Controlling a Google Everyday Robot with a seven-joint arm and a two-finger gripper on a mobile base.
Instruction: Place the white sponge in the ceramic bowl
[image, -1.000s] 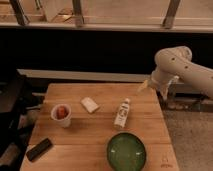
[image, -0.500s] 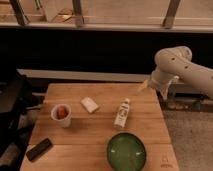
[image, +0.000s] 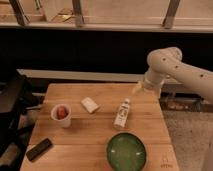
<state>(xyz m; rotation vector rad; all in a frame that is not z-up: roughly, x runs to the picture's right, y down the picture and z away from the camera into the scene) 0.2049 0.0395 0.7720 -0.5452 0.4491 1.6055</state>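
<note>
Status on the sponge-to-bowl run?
Tool open, empty, above table back right edge. White sponge on table, untouched. Ceramic bowl empty. Bottle near the path.

Legible text: none.
- White bottle (image: 122, 114), lying right of centre on the tabletop (image: 85, 135): label with dark print, too small to read.
- Small dark mark (image: 165, 162), near right corner of the tabletop: illegible.
- Gripper (image: 137, 89), fingers apart, over the far right tabletop edge: no readable marking.
</note>
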